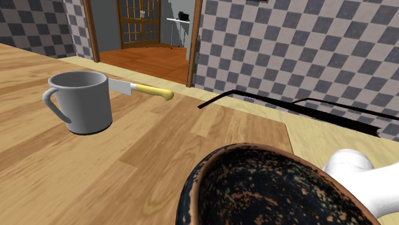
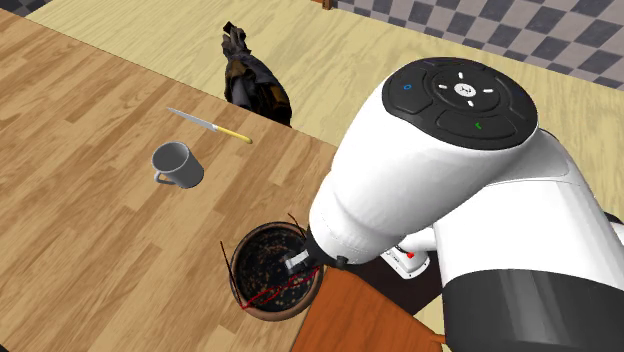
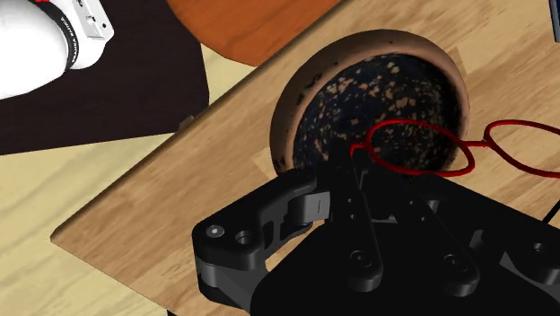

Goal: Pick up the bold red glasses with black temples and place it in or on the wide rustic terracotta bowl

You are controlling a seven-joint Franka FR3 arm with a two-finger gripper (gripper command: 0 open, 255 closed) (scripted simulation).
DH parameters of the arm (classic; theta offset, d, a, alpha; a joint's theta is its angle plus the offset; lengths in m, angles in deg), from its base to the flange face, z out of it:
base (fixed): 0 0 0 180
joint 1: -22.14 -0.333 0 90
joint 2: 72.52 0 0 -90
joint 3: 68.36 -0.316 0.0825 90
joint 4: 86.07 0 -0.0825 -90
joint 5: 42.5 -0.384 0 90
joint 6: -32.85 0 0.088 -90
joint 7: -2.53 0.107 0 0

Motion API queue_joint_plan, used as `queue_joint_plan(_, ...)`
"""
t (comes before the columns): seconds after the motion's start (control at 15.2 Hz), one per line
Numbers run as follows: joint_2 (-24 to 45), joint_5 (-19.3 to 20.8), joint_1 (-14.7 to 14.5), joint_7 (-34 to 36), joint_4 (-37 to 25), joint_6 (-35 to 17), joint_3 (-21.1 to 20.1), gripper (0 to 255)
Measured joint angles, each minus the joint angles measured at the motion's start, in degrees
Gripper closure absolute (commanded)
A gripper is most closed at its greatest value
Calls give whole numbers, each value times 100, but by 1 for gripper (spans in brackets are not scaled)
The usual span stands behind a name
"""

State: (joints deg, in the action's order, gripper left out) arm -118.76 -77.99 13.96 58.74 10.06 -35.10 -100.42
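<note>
Wrist view: pincer (image 3: 359,163) tight on red glasses (image 3: 470,162) over bowl (image 3: 377,85); shoulder view: mug (image 1: 83,102), knife (image 1: 150,91)

Arm as I see it from the console: my white arm (image 2: 430,170) bends over and down, its button-capped link (image 2: 462,95) nearest the second exterior camera; a white link (image 1: 358,176) sits at the shoulder view's lower right; the wrist points down; the black gripper (image 3: 357,166) has its fingers (image 3: 350,184) pinched together on the glasses (image 3: 470,162) rim.
</note>
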Motion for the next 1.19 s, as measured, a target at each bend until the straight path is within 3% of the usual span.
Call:
queue_joint_plan(0.79, -700, -247, -193, -186, 1252, -590, -145, 255)
queue_joint_plan(1.19, -779, -261, -223, -223, 1391, -637, -136, 255)
